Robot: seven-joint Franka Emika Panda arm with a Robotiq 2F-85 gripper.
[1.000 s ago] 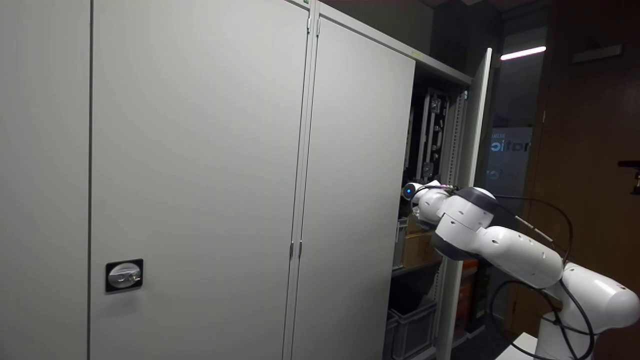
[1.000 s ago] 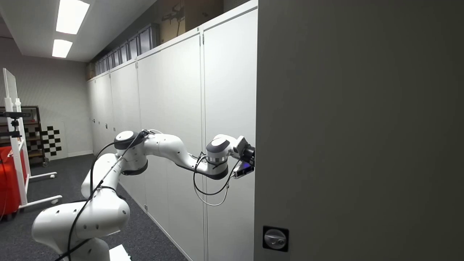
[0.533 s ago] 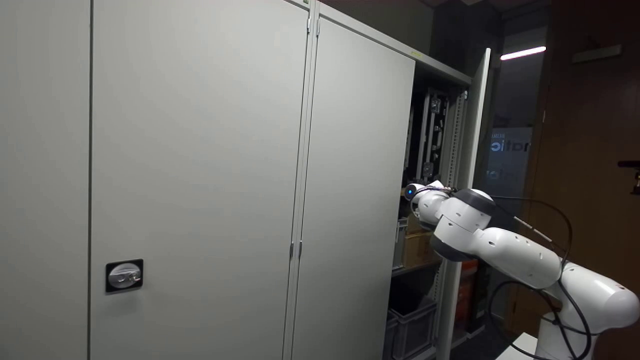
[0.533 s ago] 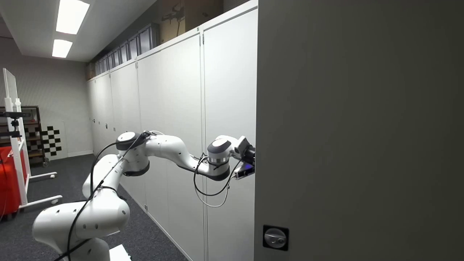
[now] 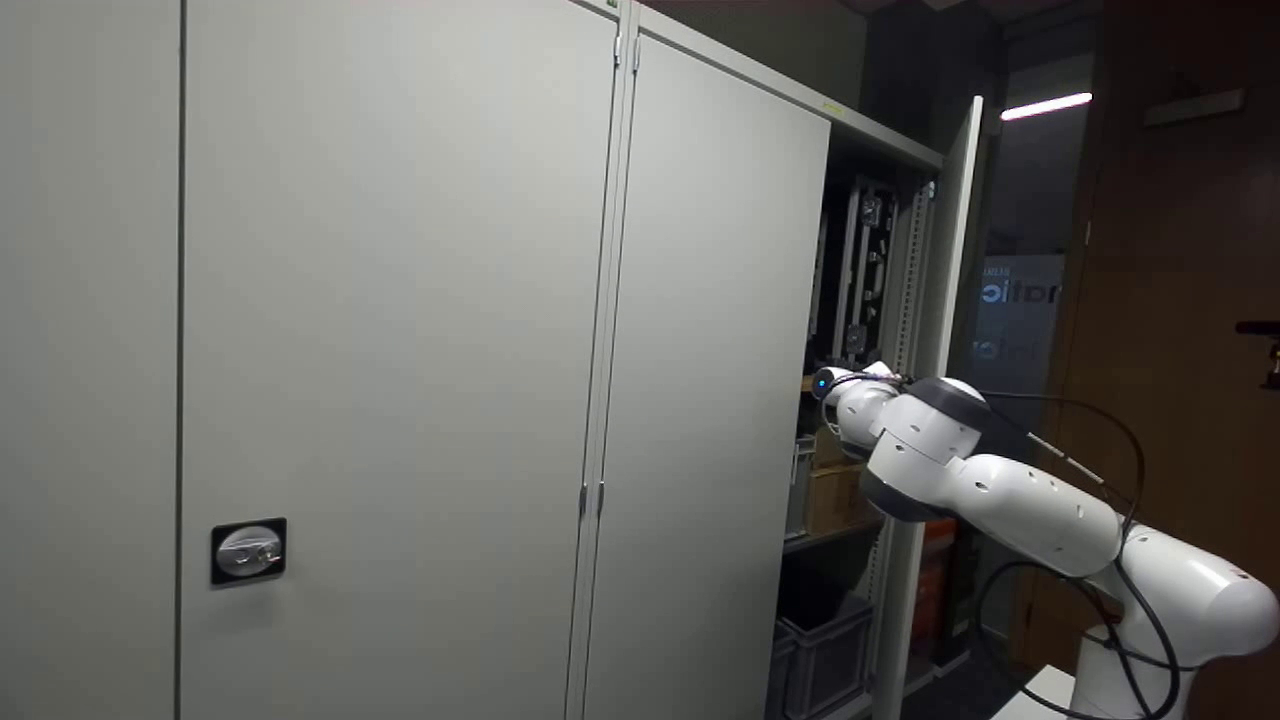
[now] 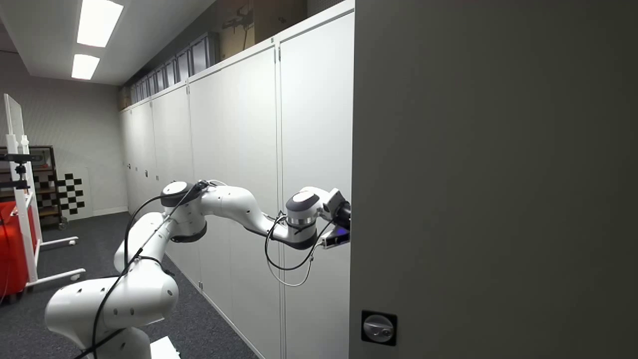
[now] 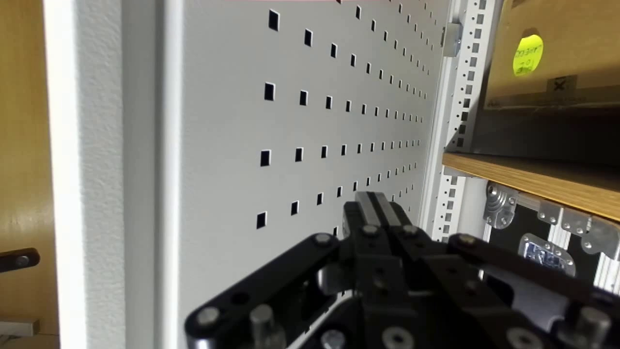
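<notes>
Where the gripper reaches: black fingers pressed together at the lower middle of the wrist view, with nothing gripped between them
Perforated door: nearest to the gripper, its pale grey inner face spread across the middle of the wrist view behind the fingertips; whether they touch it cannot be told; in an exterior view it stands open as a narrow upright leaf at the right
Door edge: a rough grey strip from top to bottom at the left of the wrist view
Slotted upright: pale metal, right of centre just beyond the door's inner face, a hinge beside it near the top of the frame
Wooden shelf: right side of the wrist view, light front edge sloping down to the right
Cardboard box: upper right, above the shelf, bearing a yellow-green label
Metal-cornered case: lower right, beneath the shelf
Robot arm: white, lower right of an exterior view
Shut cabinet doors: left and middle of that view, with a round handle at lower left
Grey crate: bottom of that view, right of centre
Dark door panel: fills the right of an exterior view and hides the fingers there
Checkerboard: left of that view, near a white wheeled frame
</notes>
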